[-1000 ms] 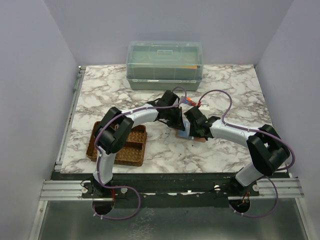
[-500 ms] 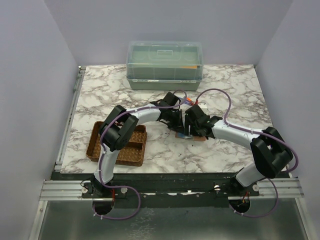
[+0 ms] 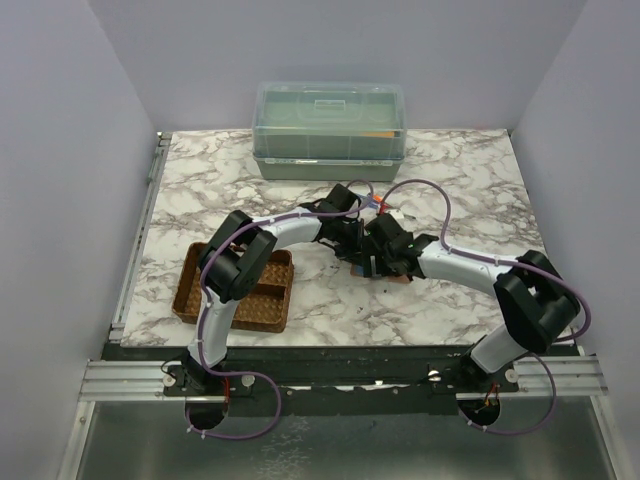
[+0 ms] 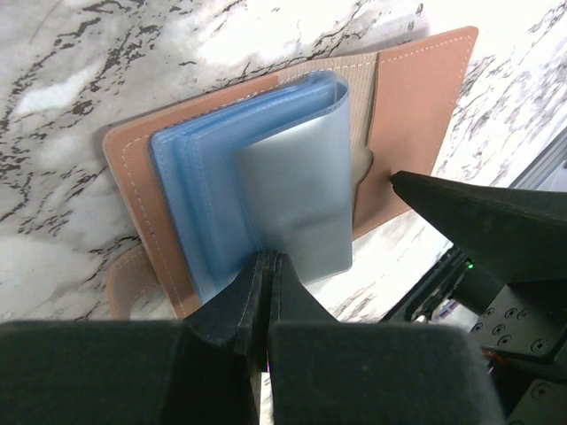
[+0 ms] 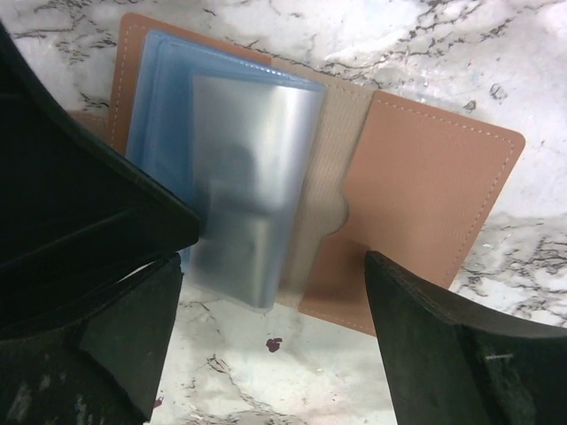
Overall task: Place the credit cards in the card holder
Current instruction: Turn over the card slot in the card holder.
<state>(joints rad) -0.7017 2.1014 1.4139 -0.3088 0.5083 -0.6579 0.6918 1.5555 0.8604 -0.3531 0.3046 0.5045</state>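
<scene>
Pinching open card holder [image 4: 416,97] — left gripper [image 4: 266,266] clamped, right gripper [image 5: 270,274] wide apart, empty

Plain pale lilac walls [image 3: 60,150] close in on three sides of my white, grey-veined marble-look table [image 3: 470,170], an aluminium rail [image 3: 120,378] running along its near edge under soft, even light.

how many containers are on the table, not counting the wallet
2. A clear lidded plastic box at the back centre; a brown woven tray at the near left, partly under the left arm. The arms cover the middle, so something small could be hidden.
</scene>
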